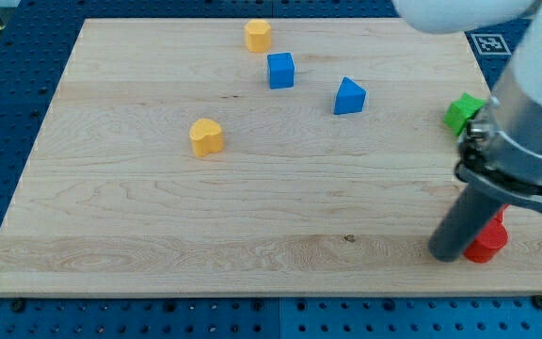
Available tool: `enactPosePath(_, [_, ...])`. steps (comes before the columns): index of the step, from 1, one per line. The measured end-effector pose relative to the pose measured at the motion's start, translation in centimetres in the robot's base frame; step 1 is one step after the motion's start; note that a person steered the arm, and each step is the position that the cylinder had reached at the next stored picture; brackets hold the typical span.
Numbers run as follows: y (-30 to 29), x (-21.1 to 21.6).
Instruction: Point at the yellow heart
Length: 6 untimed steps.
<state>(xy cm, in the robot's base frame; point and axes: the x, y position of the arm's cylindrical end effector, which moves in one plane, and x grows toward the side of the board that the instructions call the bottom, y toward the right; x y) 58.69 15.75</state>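
Evidently my tip, a bare rod with no jaws to open or close, rested beside the red block near the board's lower right corner, well apart from the yellow heart at centre-left, so pointing looked barely begun.

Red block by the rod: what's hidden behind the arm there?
Only part of the red block shows, right beside my tip. The rod covers its left side, so its shape is unclear. The green block is also partly covered.
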Motion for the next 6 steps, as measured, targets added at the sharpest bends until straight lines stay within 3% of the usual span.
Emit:
enactPosePath(1, [-7.2, -2.8])
enactPosePath(2, [-7.9, -7.6])
enactPosePath(4, [-7.7, -8.2])
enactPosePath(6, [-15.3, -13.2])
